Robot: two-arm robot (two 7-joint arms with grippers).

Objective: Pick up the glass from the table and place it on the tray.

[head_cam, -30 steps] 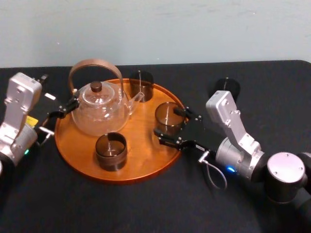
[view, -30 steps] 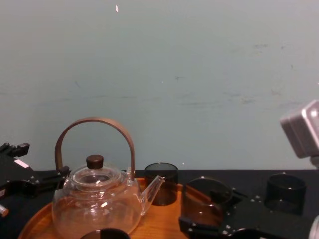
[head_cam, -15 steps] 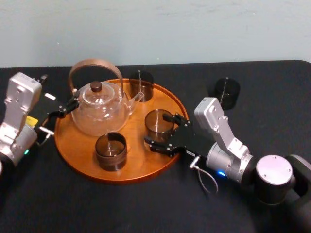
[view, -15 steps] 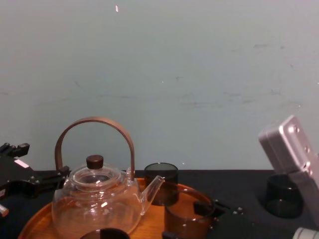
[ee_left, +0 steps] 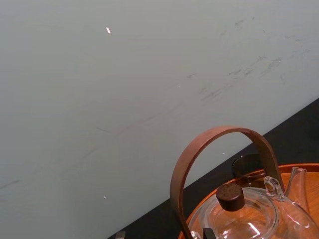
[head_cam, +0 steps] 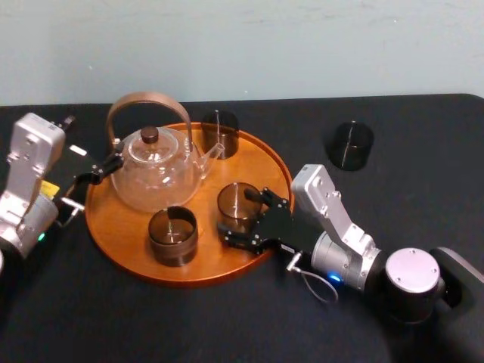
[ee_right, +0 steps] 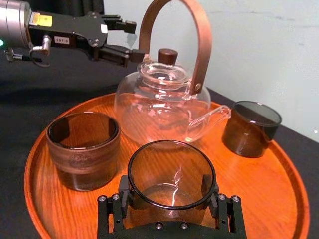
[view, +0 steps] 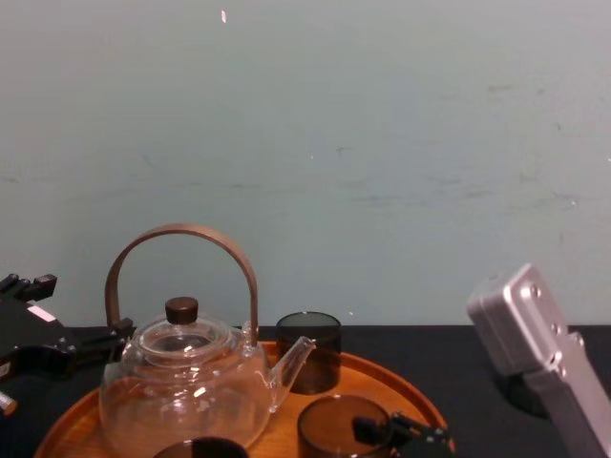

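Right wrist view, holdings as they stand.

Item 1. My right claw (ee_right: 172,201) has its fingers clamped on opposite walls of the glass (ee_right: 172,174). The glass is a smoked, straight-sided tumbler, held upright. It sits inside the rim of the tray (ee_right: 35,149), over bare wood. I cannot tell whether its base touches the wood.

Item 2. Second glass (ee_right: 83,149) stands near my claw on its left, apart from the held one by a narrow strip of tray.

Item 3. Glass teapot (ee_right: 162,102) stands beyond my claw, toward the left. Its spout reaches out to the third glass (ee_right: 250,128), farther off.

Item 4. My left claw (ee_right: 130,39) is parked past the teapot by the foot of its handle, fingers apart.

Item 5. Fourth glass (head_cam: 349,145) stands on the black surface (head_cam: 423,113), well apart to my claw's right.

Hazards, as I judge them:
- If I let go with the base off the wood, the glass drops and may rock or topple.
- If I open wide, my left finger may knock the second glass.
- If I push farther forward, the glass meets the teapot's belly or spout.
- If I draw back before both fingers are free, the glass drags toward the rim and could tip over it.
- If I press down, a finger may catch the rim and shift the tray with all it carries.
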